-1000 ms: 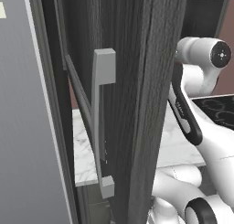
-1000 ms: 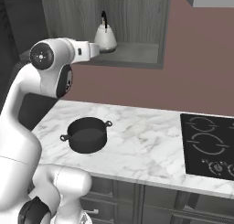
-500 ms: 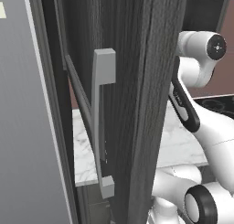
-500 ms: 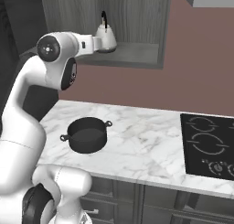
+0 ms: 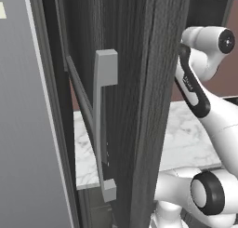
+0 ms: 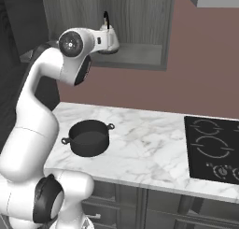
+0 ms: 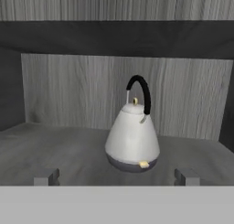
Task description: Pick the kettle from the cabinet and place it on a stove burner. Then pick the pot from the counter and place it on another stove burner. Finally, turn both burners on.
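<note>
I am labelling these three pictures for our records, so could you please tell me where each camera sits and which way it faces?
Left base view: behind the arm's left, facing the dark grey wood-grain cabinet door edge-on; white arm at right.
Right base view: behind the arm's right, overlooking the white marble counter, matte black pot and black glass cooktop; arm at left.
Hand view: on the hand, facing the pale rounded kettle on the shelf; open gripper fingertips below.
Right base and hand views share the kettle.

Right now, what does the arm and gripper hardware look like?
The arm has glossy white rounded shells with dark joint bands and round black caps at the joints. A black curved strip with small pale lettering runs along one link in the left base view. No loose cables show. The gripper shows two small blocky grey fingertips.
</note>
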